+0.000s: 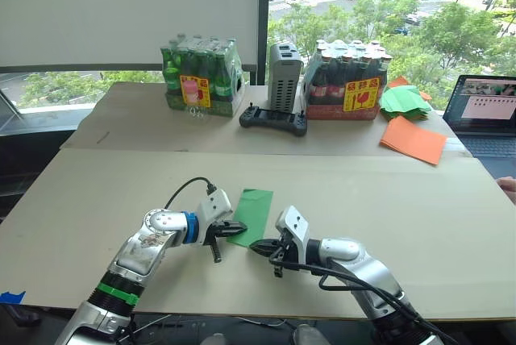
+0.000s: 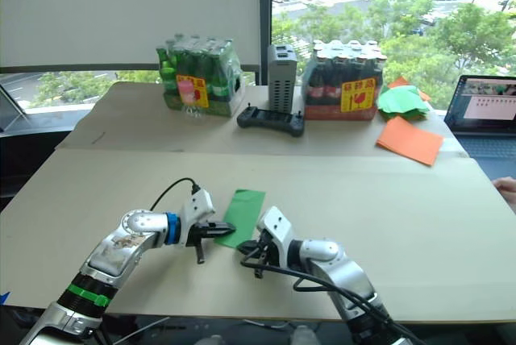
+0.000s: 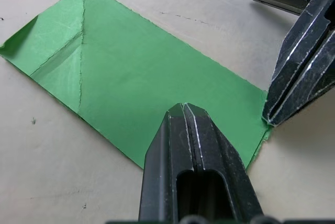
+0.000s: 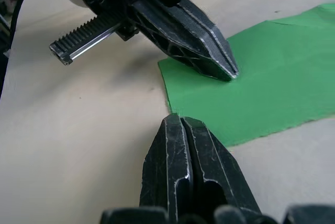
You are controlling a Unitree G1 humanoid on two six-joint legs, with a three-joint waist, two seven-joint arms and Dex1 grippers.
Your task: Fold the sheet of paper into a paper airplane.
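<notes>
There, one thin bright green sheet of paper [image 1: 252, 214] lay flat on the pale brown tabletop [image 1: 419, 232], near its front edge and roughly midway across, folded into a long narrow strip with creased flaps at its far end. The left pincer [image 1: 236, 226], fingers pressed together, rested its tip on the strip's near part, about midway across. The right pincer [image 1: 260, 248], also pressed together and holding nothing, sat just off the near corner, its tip at the paper's edge. The two pincers were close together. Bare tabletop spread wide to either side and beyond the strip's far end. Well apart, along the back, stood two shrink-wrapped packs of bottles: one of green bottles [image 1: 202, 76], one of dark bottles [image 1: 347, 81]. Between them were one grey upright box [image 1: 284, 76] and one black handheld controller [image 1: 274, 119]. To the right lay one orange sheet [image 1: 414, 139], one heap of green sheets [image 1: 405, 101], and one open laptop [image 1: 486, 110].
</notes>
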